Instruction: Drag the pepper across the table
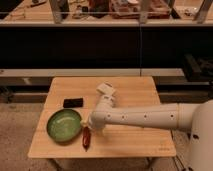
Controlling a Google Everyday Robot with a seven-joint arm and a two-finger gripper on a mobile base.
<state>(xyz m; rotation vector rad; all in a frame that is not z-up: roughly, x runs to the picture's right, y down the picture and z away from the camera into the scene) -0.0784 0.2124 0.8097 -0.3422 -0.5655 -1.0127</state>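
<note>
Pincer (pixel 88 125): low over the surface, just above the pepper's top end; whether it stands open, I cannot tell.
Pepper (pixel 86 139): near the front edge, just right of the bowl (pixel 64 125).
Block (pixel 73 102): behind the bowl.
Surface (pixel 135 92): pale wood.

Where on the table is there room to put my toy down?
The table's right half is bare in front of the white arm, and so is the far strip behind the black block. The left front is crowded: green bowl, pepper, and the robot's hand just above the pepper.
</note>
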